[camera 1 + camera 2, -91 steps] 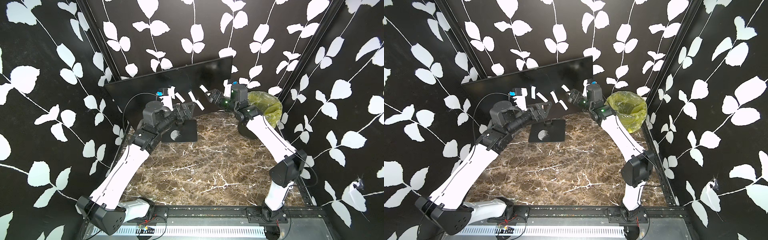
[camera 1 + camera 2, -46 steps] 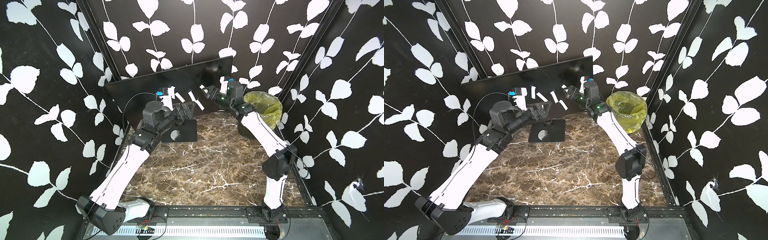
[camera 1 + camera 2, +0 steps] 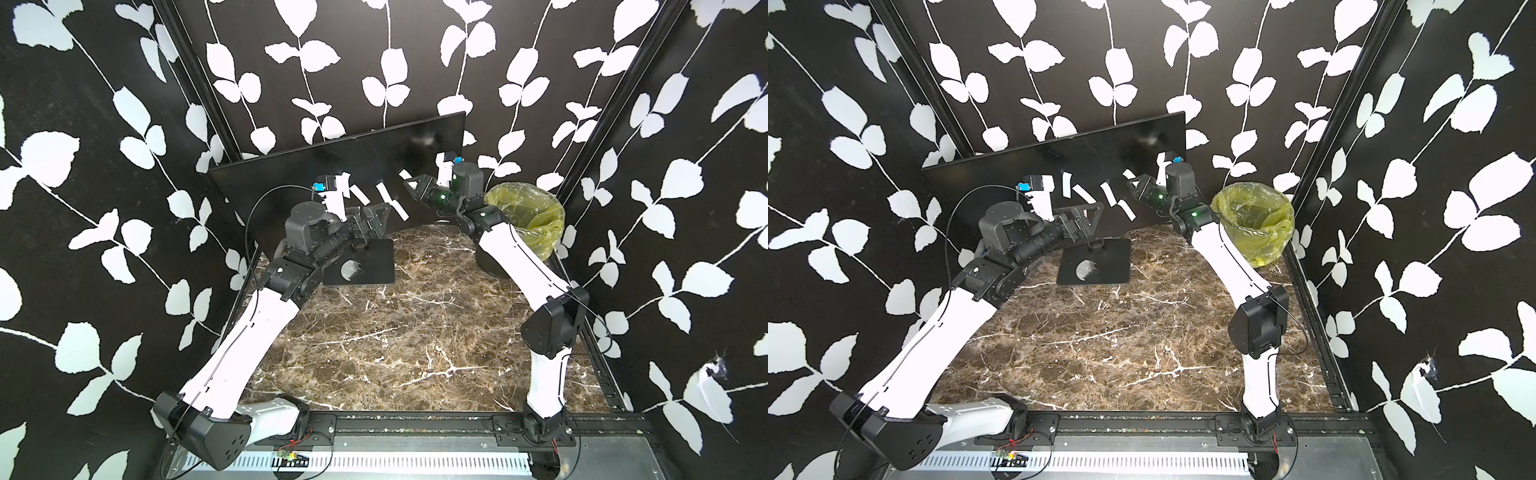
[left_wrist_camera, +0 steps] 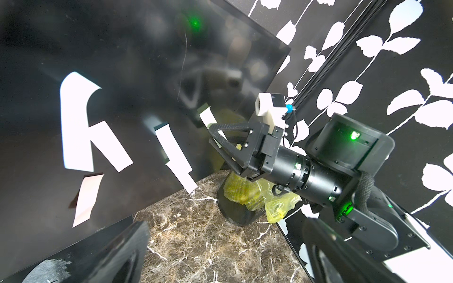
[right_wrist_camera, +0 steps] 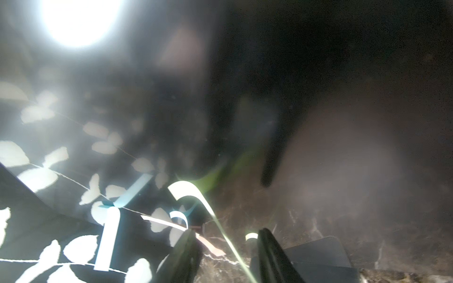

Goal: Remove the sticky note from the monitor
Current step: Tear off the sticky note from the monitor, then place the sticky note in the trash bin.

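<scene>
Right wrist view is showing the right hand [image 5: 225, 231] spread around a curling sticky note [image 5: 183, 187]; both top views are hiding that gap.

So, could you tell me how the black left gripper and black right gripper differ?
The left gripper sits by the middle of the dark glossy monitor, near its flat black base plate; the right gripper is at the screen's end beside the yellow-bagged bin. The left gripper's jaws gape wide, empty; the right gripper's stand narrower, with a white sticky note between them. Both are black, triangular-framed, and face the screen.
</scene>
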